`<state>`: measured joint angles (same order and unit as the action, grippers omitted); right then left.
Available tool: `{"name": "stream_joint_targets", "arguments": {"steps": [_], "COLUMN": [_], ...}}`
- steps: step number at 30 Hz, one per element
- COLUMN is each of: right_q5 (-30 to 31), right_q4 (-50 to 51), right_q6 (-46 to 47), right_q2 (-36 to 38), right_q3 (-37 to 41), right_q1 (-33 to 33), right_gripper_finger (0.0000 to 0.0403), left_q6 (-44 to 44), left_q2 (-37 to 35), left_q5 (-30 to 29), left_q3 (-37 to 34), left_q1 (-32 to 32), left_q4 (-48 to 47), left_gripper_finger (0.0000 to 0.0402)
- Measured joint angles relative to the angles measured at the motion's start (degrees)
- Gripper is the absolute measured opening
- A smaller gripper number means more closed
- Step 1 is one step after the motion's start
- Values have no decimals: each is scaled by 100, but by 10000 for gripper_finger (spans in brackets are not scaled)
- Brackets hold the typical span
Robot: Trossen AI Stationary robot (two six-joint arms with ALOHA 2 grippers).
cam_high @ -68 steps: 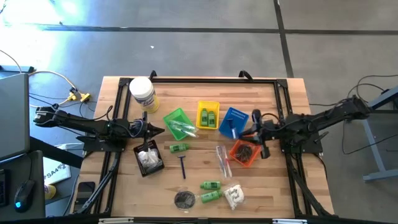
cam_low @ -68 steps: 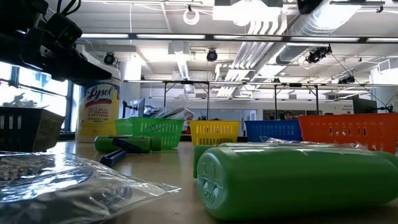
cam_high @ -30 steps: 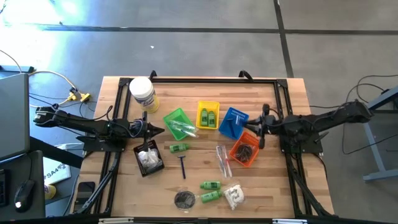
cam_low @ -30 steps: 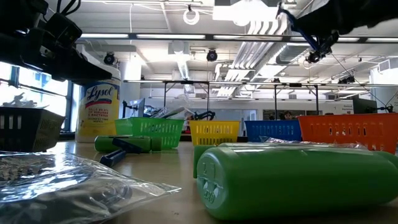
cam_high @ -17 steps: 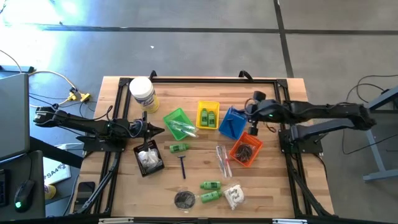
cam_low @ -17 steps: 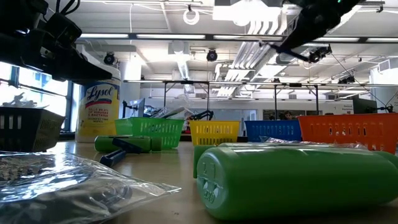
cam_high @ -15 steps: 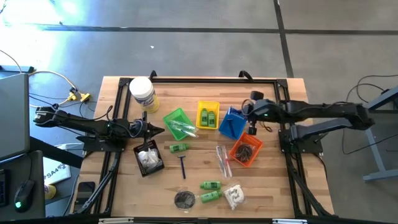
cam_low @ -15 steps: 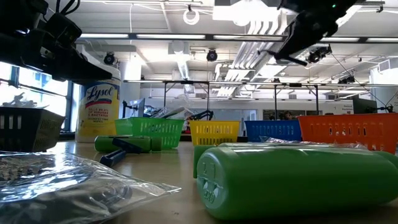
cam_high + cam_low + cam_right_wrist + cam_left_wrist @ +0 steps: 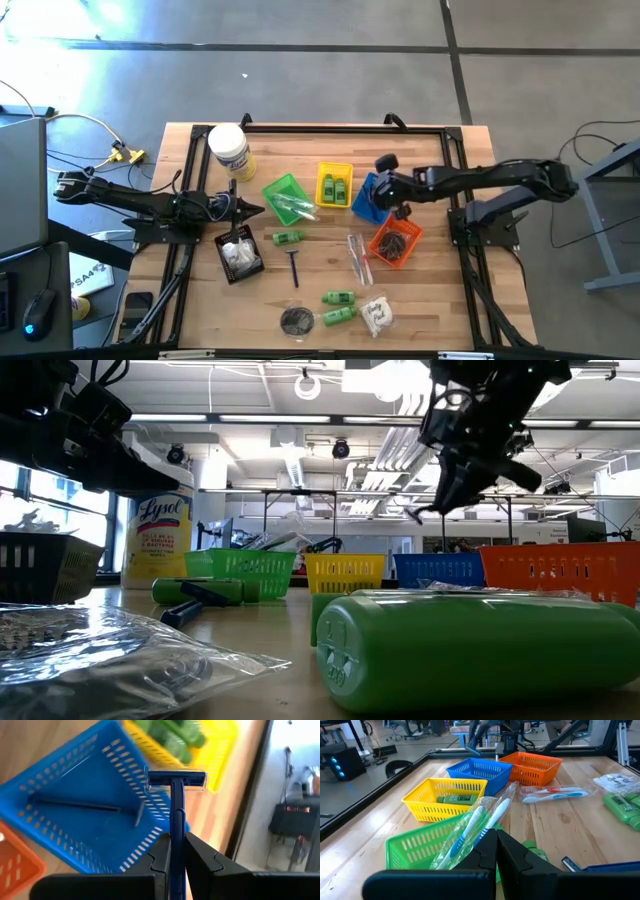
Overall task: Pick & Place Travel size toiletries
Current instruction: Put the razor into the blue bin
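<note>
- Sorting seems to be by kind, judging by how things lie: green bottles sit in the yellow basket (image 9: 334, 184), wrapped toothbrushes in the green basket (image 9: 285, 198), and a razor already lies in the blue basket (image 9: 75, 810).
- My right gripper (image 9: 172, 852) hangs above that blue basket, its fingers pinched narrow on the handle of a blue razor (image 9: 175, 790), head pointing away from the wrist. I read this as carrying the razor to join its like.
- My left gripper (image 9: 255, 210) waits fully closed and holding nothing, just beside the green basket and above the black basket (image 9: 239, 255).
- On the table (image 9: 460, 330), loose items remain: another razor (image 9: 294, 266), green bottles (image 9: 338, 307), a white sachet (image 9: 377, 316), a black round pouch (image 9: 295, 320).
</note>
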<state>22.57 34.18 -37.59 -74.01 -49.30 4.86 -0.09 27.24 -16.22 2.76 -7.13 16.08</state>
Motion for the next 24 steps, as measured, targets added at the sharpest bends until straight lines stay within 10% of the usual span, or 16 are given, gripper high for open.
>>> {"name": "stream_joint_targets", "arguments": {"steps": [24], "right_q5": [-450], "right_q4": [49], "right_q6": [-751], "right_q2": [-993], "right_q3": [0], "right_q1": [-44], "right_gripper_finger": [38], "left_q6": [123], "left_q2": [0], "left_q5": [1], "left_q3": [0], "left_q1": [1], "left_q4": [-127], "left_gripper_finger": [0]}}
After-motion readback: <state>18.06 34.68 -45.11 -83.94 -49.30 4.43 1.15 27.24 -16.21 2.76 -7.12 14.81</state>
